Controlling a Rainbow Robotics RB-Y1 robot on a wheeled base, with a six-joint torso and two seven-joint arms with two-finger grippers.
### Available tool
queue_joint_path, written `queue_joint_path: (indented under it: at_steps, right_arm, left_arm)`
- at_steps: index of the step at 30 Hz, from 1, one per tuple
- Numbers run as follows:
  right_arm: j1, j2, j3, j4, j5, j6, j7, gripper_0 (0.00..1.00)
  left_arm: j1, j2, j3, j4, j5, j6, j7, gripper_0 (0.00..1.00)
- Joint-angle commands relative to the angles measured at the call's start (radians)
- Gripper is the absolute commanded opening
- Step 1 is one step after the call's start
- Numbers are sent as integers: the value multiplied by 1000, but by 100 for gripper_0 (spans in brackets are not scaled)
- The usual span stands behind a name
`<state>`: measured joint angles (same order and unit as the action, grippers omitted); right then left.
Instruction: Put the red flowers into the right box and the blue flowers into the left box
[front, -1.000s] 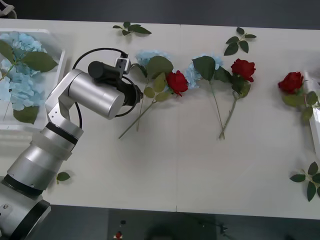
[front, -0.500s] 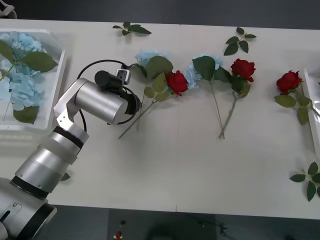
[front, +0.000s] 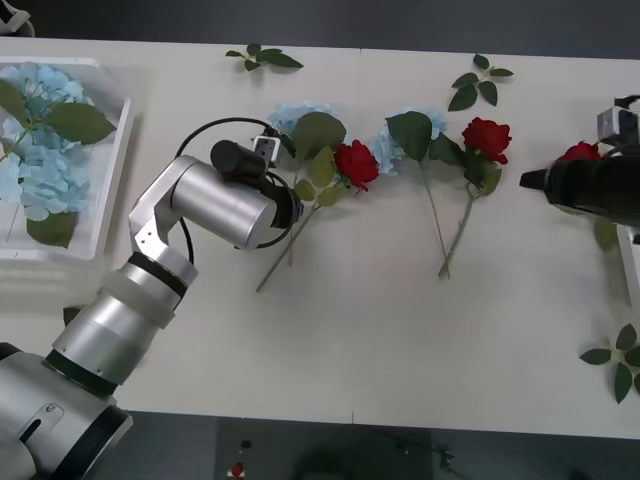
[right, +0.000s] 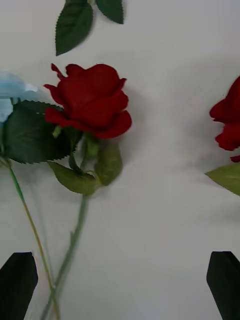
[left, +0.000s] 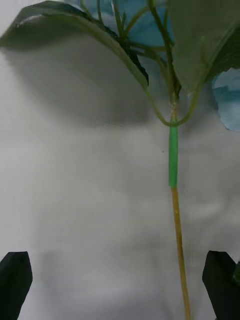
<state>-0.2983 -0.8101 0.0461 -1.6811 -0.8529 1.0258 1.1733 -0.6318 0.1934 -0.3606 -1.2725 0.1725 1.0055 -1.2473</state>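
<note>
Fingers of the left gripper (left: 120, 285) are spreading wide over a blue flower's stem (left: 176, 235), presumably to straddle it before closing. Nearby, the right gripper (right: 120, 282), likewise released and empty, is hanging beside a red rose (right: 90, 100) on the table (front: 350, 340).

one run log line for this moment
left claw: open, over thin stem of pale blue fluffy flower | right claw: open, near deep-red rose | white translucent bin: blue flowers inside
</note>
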Motion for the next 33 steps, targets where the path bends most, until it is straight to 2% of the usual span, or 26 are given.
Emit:
queue_joint_path:
  at_steps: [1, 9, 14, 15, 17, 19, 20, 22, 23, 33]
  right_arm:
    - [-96, 48, 41, 29, 74, -1, -149, 100]
    - [-243, 151, 127, 179, 264, -1, -268, 100]
    - [-318, 227, 132, 311, 385, 0, -271, 100]
    - [-337, 250, 132, 350, 428, 0, -271, 100]
    - [-361, 275, 132, 397, 474, 0, -273, 100]
    - [-386, 298, 132, 445, 514, 0, -274, 100]
    - [-397, 309, 132, 468, 532, 2, -274, 100]
    - [-417, 333, 132, 512, 575, 0, -277, 100]
    - [-429, 342, 132, 534, 592, 0, -279, 100]
    - [-461, 411, 132, 623, 690, 2, -285, 100]
  left_arm:
    - [-40, -6, -9, -18, -4, -18, -4, 100]
    - [-39, -5, -37, 2, -10, -19, -14, 100]
    - [-40, -5, -58, 55, -13, -76, -15, 100]
    - [-39, -3, -69, 65, -16, -97, -17, 95]
    - [-39, -5, -81, 76, -25, -113, -15, 92]
    - [-40, -5, -84, 81, -30, -117, -17, 75]
    - [-39, -5, -84, 82, -31, -117, -17, 55]
    - [-39, -5, -86, 82, -31, -117, -18, 10]
    - [-34, -5, -84, 82, -33, -117, -18, 0]
    - [-6, 24, -84, 55, -28, -131, -18, 0]
